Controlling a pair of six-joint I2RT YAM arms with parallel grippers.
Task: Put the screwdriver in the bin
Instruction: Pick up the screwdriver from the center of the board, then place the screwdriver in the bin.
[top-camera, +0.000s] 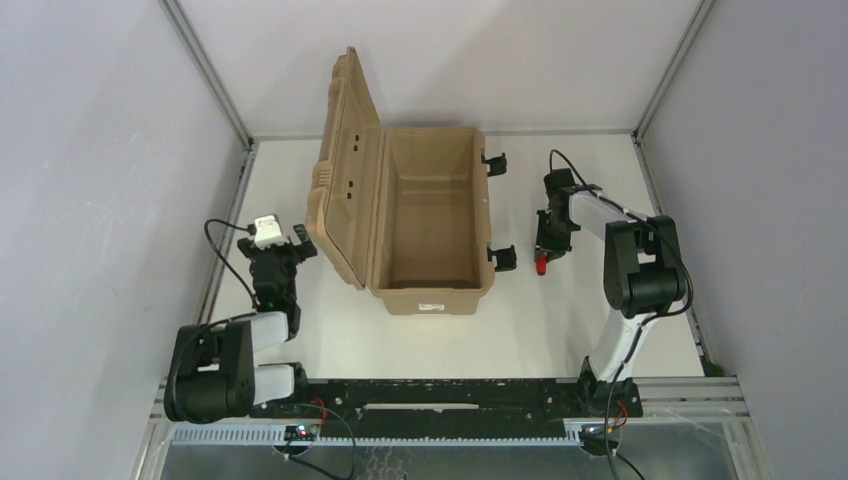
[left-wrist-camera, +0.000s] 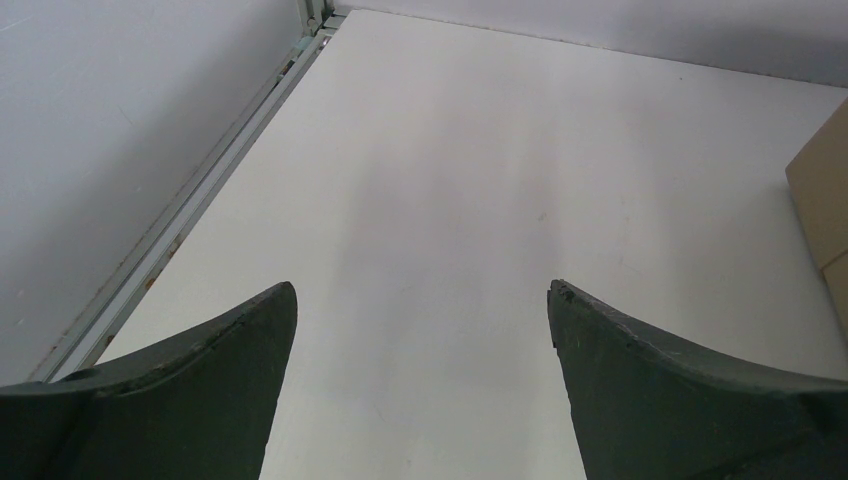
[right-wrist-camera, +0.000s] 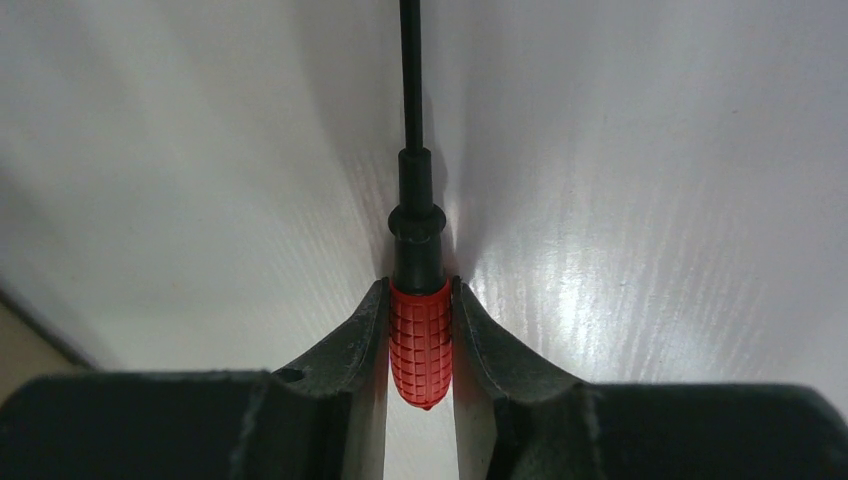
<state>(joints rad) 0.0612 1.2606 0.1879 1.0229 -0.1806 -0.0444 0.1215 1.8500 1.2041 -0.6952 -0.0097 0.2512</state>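
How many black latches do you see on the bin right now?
2. Both sit on the right side of the bin: a far latch and a near latch. The open lid could hide others.

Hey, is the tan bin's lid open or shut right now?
Open. The bin has its lid swung up and back on the left side, and the top view looks straight down into its interior.

Red-handled screwdriver (right-wrist-camera: 420, 340) is in my right gripper, just right of the open tan bin (top-camera: 430, 292).
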